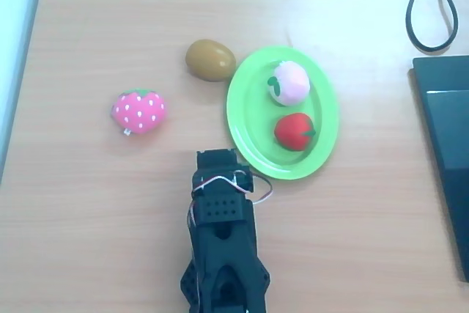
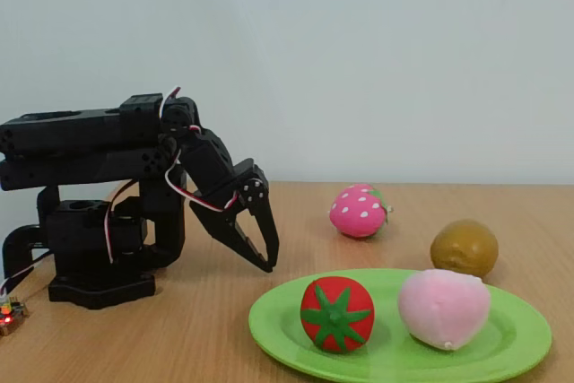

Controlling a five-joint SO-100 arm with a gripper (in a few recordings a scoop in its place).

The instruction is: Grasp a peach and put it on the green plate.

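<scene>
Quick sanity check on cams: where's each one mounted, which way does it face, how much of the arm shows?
Overhead view: above the table, looking straight down on the green plate, peach, red fruit, strawberry and brown fruit; arm's folded top at bottom centre.
Fixed view: low at table height, plate nearest, facing the wall; whole arm from the side at left, pincer pointing down.
Shared: plate, all four fruits, the arm.

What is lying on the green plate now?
On the green plate lie the peach and a red fruit, side by side. The plate surface around them is bare.
</scene>
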